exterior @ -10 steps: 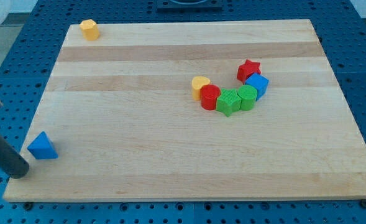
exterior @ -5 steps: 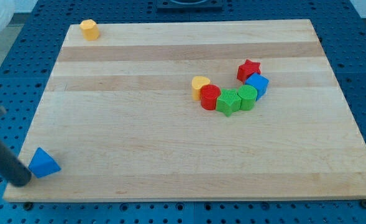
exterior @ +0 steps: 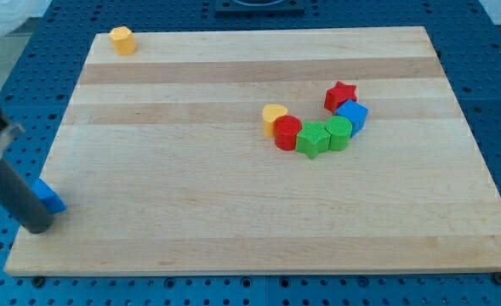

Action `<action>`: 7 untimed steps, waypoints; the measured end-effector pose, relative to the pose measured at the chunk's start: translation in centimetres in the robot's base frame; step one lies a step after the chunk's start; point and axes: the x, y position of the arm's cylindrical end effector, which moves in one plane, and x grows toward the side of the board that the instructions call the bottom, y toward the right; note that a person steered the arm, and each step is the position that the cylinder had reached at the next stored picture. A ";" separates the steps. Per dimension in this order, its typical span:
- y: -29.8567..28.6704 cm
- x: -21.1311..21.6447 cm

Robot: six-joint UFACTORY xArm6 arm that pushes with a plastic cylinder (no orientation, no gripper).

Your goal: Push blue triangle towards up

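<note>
Pincer: this rig has none. I am working with a plain rod, so there are no jaws to be apart, together or clamped on anything.
My tip: my tip (exterior: 37,228) rests at the left edge of the tabletop (exterior: 233,212), near its bottom-left corner in the view.
Task block: the blue triangle (exterior: 51,197) sits just to the view's right of my tip and slightly above it. It looks to be touching the rod, though I cannot confirm contact.
Look of the block: only a small blue wedge shows, a slanted top face and a darker side. The rod hides the rest, so I cannot read its full outline or which way it points.
Step in hand: I judge the upward push has barely begun, as the block lies low on the tabletop.
Doing it well: I would bring my tip squarely below the block, centred on its lower face, then drive straight towards the view's top. An off-centre push would likely spin it or nudge it off the left edge.
Path ahead: up from my tip the left strip looks free until the orange block (exterior: 122,40) at the far top.
Other blocks: the yellow heart (exterior: 274,117), red cylinder (exterior: 287,133), two green blocks (exterior: 325,136), blue cube (exterior: 351,116) and red star (exterior: 340,95) sit huddled well apart to the view's right of my tip.
</note>
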 end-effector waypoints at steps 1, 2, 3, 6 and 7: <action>-2.0 -0.3; -2.0 -2.4; -2.0 -5.5; 2.5 -5.2; 3.5 -4.2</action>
